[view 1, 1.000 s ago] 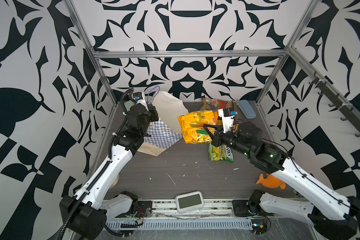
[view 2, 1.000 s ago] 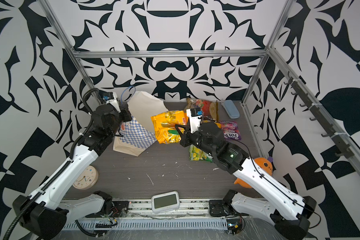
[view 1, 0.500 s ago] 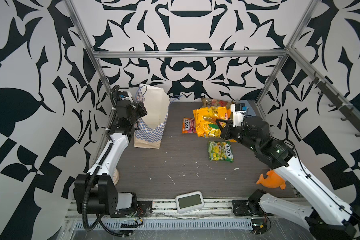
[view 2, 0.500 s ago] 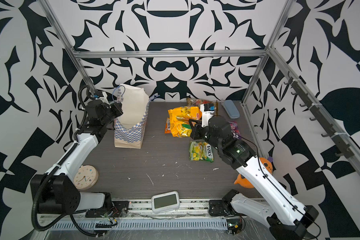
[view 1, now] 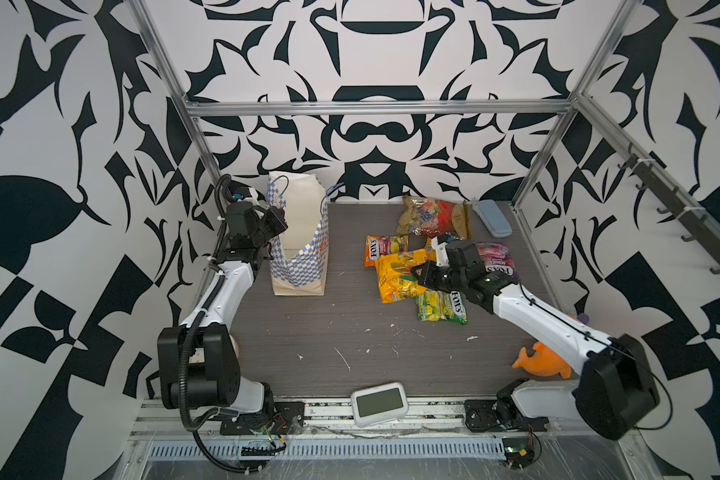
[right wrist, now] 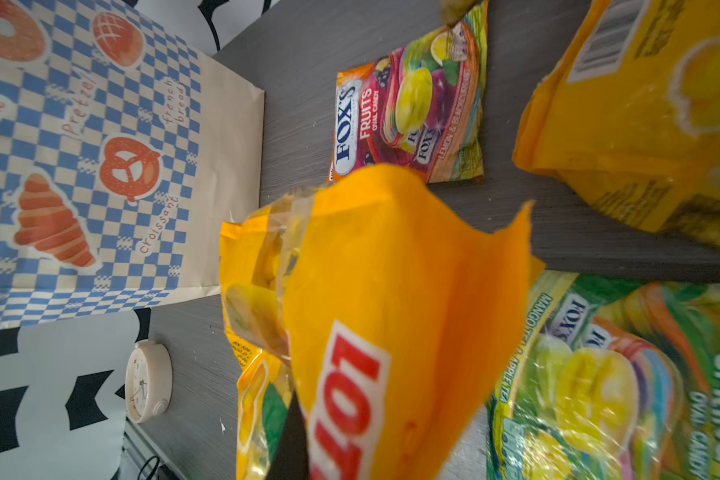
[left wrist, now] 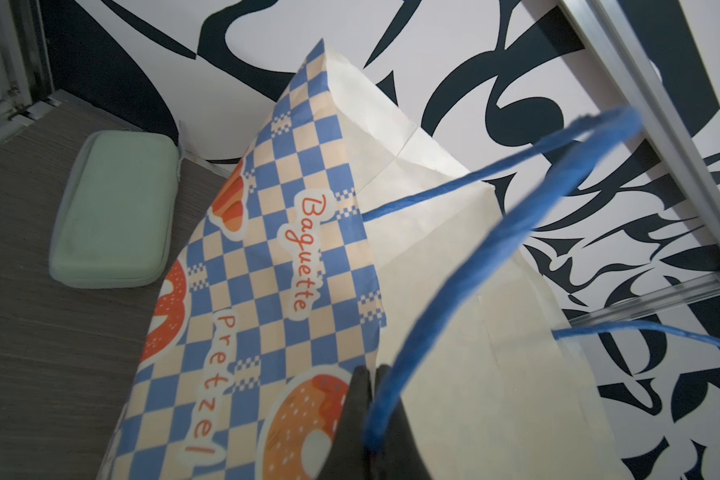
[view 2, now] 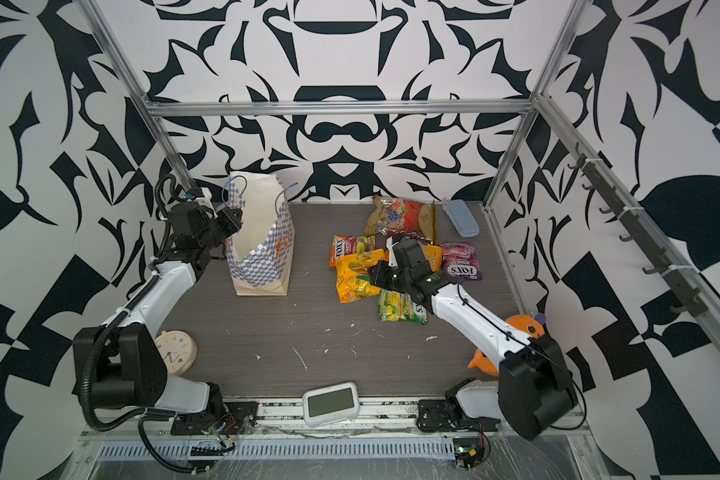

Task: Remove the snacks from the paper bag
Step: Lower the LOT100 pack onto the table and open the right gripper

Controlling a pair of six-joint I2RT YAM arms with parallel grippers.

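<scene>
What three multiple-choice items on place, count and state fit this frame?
1. The paper bag stands: A) upright at the left rear of the table; B) flat at the front centre; C) on its side at the right edge.
2. Snack packets outside the bag: A) three; B) six; C) nine.
3. The right gripper has: A) fingers open over bare table; B) fingers shut on a yellow-orange packet; C) fingers shut on a spoon.
Key: 1 A, both top views show it upright there; 2 B, six show right of the bag; 3 B, the right wrist view shows that packet pinched.
</scene>
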